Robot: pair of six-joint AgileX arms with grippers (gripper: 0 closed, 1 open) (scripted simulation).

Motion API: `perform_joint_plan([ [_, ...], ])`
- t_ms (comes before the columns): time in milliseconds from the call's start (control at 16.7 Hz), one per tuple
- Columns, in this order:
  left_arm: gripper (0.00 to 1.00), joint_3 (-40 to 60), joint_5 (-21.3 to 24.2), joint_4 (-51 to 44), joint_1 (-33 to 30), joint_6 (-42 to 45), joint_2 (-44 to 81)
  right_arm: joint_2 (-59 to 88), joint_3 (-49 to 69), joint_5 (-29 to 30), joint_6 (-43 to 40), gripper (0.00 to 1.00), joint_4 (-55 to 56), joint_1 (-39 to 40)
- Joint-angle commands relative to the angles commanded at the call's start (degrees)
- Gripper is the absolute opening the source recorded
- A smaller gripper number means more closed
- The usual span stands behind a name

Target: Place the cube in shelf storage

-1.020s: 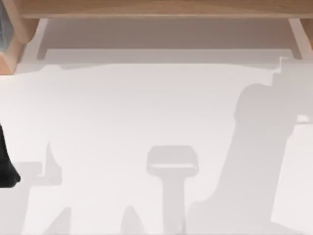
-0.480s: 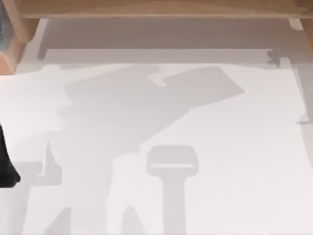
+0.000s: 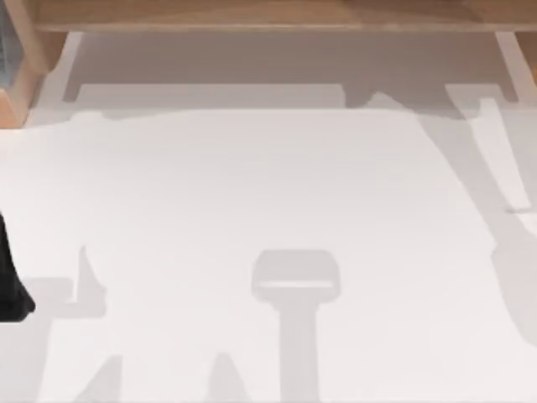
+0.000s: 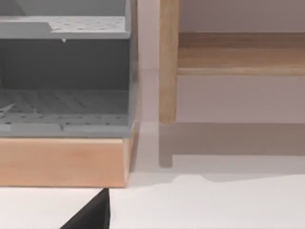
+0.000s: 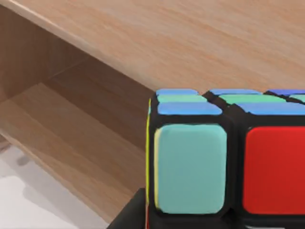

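Observation:
The cube [image 5: 224,162] sits close up in the right wrist view, black-framed with teal, red, blue and green stickers. A black finger [image 5: 127,215] of my right gripper presses against its lower edge, so the gripper is shut on it. Just behind the cube are the light-brown board and open bay of the shelf storage [image 5: 95,119]. In the top view the shelf storage [image 3: 252,15] runs along the far edge of the table. My left arm [image 3: 10,285] is parked at the table's left edge.
A grey perforated rack on a wooden base [image 4: 64,71] stands left of the shelf's wooden post [image 4: 167,62]. White tabletop [image 3: 252,185] spreads in front of the shelf, crossed by arm shadows at the right.
The right arm's shadow swept across the middle of the table and now lies along the right side, reaching the shelf's front. The left arm has not moved.

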Motion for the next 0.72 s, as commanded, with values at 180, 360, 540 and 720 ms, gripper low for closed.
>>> perform_joint_plan([
  [180, 1.00, 0.0, 0.0, 0.0, 0.0, 0.0, 0.0, -1.3, -2.8, 0.2, 3.5, 0.00, 17.0, 6.7],
  [360, 1.00, 0.0, 0.0, 0.0, 0.0, 0.0, 0.0, 0.1, -5.5, 2.0, 6.2, 0.00, 34.4, 12.7],
  [540, 1.00, 0.0, 0.0, 0.0, 0.0, 0.0, 0.0, 3.6, -8.4, 5.8, 7.7, 0.00, 51.1, 17.7],
  [720, 1.00, 0.0, 0.0, 0.0, 0.0, 0.0, 0.0, 8.1, -11.6, 11.2, 8.4, 0.00, 65.9, 22.0],
])
